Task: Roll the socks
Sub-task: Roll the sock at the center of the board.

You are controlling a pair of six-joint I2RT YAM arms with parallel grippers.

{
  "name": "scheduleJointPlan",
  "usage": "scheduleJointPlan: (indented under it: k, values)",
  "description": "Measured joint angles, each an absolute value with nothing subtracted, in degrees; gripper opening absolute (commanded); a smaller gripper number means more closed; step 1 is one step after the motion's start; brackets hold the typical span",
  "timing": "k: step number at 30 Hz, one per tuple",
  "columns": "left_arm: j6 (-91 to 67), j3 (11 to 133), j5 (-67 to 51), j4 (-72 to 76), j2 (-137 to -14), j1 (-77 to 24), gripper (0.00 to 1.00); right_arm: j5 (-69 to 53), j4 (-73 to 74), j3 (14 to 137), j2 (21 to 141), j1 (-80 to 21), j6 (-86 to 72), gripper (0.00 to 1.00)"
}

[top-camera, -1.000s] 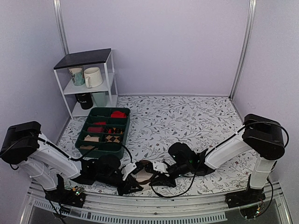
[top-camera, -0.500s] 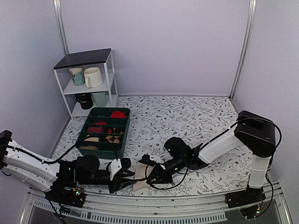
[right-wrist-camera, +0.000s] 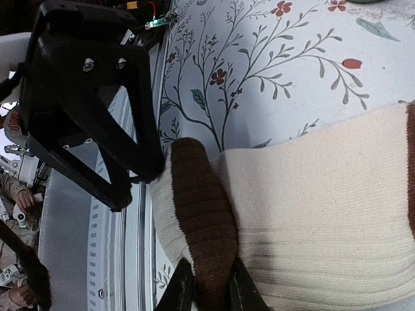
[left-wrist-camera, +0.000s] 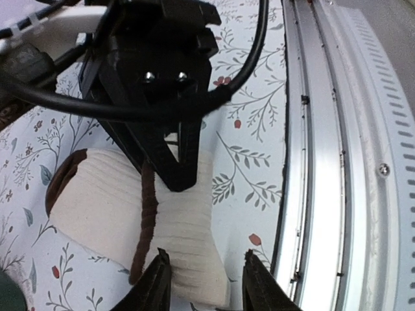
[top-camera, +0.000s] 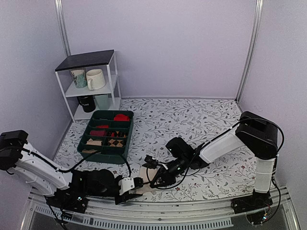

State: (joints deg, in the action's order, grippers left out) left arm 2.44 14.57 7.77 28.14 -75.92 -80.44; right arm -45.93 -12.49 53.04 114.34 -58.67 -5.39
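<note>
The socks [top-camera: 144,185] lie folded on the floral table near its front edge, cream with a dark brown band. In the right wrist view my right gripper [right-wrist-camera: 206,289] is shut on the socks' [right-wrist-camera: 324,214] raised brown band [right-wrist-camera: 201,220]. In the top view the right gripper [top-camera: 154,173] sits at the socks' right side. My left gripper [top-camera: 135,184] lies low beside the socks' near-left end. In the left wrist view it [left-wrist-camera: 206,286] is open, its fingers straddling the near cream edge of the socks [left-wrist-camera: 110,207]. The right gripper [left-wrist-camera: 176,181] pinches the fabric just ahead of it.
A green divided tray [top-camera: 125,140] with red and checked rolled socks stands behind and to the left. A white shelf [top-camera: 114,76] with mugs is at the back left. The metal rail [left-wrist-camera: 324,162] runs along the table's front edge, close to the socks.
The left gripper has swung toward the socks' near end and now straddles the cream edge. The right gripper has shifted slightly left and stays pinched on the brown band.
</note>
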Motion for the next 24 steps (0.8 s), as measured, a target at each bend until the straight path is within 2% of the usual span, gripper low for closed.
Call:
scheduleJointPlan:
  k: [14,24]
  values:
    - [2.1,18.1,15.2,31.2,-86.1,-81.4,0.39,-47.0,-10.6,54.1,114.8,-58.3,-5.3,0.11]
    - [-1.4,23.9,20.1,29.9,-93.0,-81.6,0.35,-47.5,-10.0,52.5,113.6,-57.5,-4.7,0.14]
